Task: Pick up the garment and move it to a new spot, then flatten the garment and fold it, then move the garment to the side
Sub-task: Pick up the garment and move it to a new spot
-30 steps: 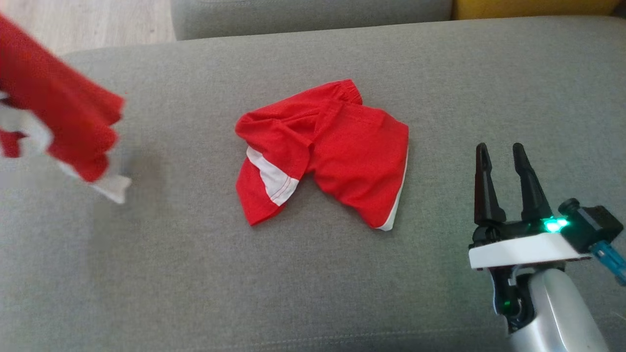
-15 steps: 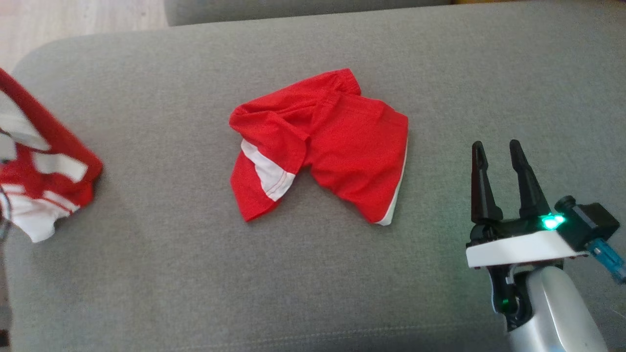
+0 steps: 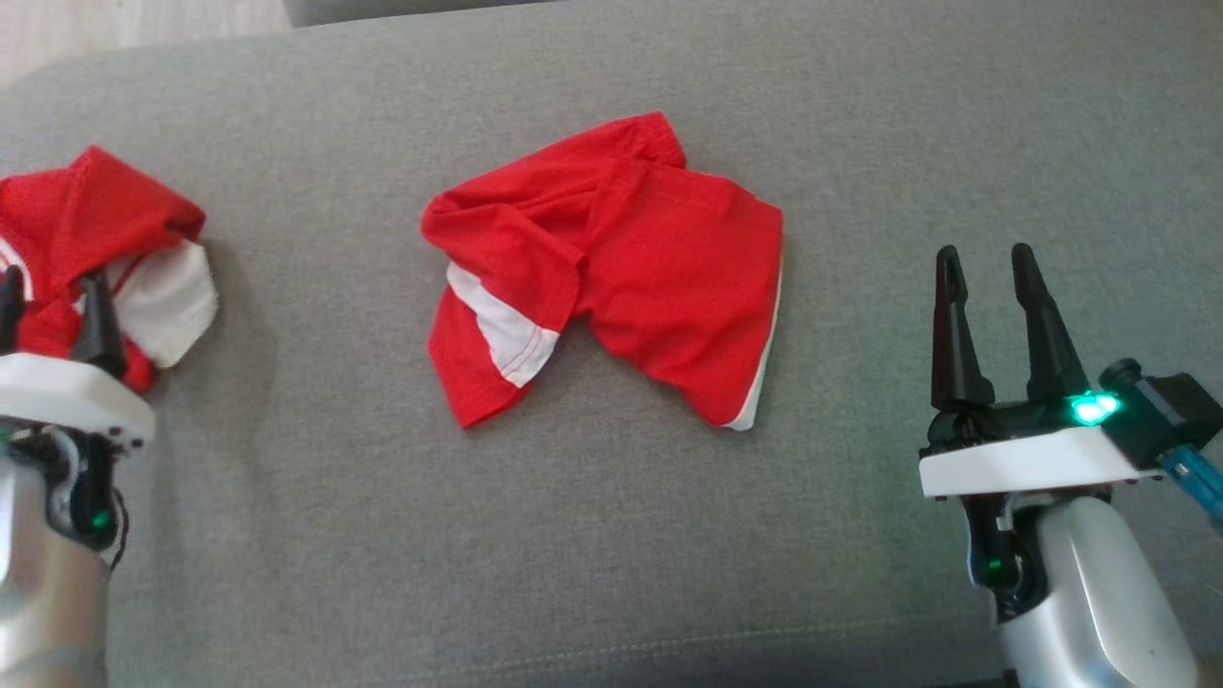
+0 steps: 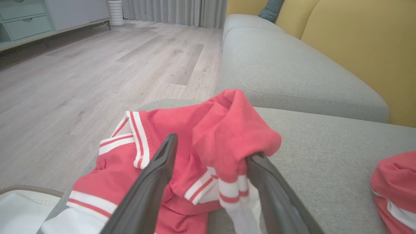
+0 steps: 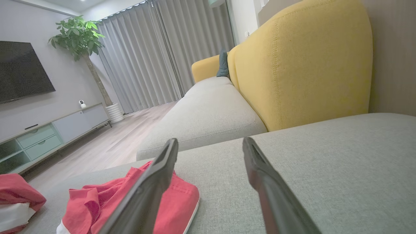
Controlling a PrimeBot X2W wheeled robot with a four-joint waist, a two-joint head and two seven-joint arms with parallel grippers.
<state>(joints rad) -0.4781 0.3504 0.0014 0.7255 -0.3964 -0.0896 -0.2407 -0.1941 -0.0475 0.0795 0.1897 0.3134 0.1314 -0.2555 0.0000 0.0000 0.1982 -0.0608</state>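
The garment point(image 3: 96, 205), red mesh with red-and-white striped trim and a white patch, lies crumpled at the sofa's left edge. My left gripper point(image 3: 53, 306) is open right at it. In the left wrist view the garment point(image 4: 227, 130) bunches between the spread fingers point(image 4: 152, 182) and drapes over the tip of the right one. My right gripper point(image 3: 985, 256) hovers open and empty over bare cushion at the right, well apart from any cloth. The same open right gripper point(image 5: 210, 142) shows in its wrist view, with the garment point(image 5: 13, 191) far off at the left.
A second pair of red shorts point(image 3: 650, 268) with a white side stripe lies rumpled mid-cushion on the grey sofa seat point(image 3: 611, 535). Wood floor point(image 4: 97, 74) lies past the left edge. Another grey cushion point(image 5: 208, 107) and yellow backrests point(image 5: 302, 65) stand beyond.
My left arm brought the garment down from the air onto the sofa's left edge and its jaws opened. The head camera tilted, shifting the picture. The right gripper stayed put.
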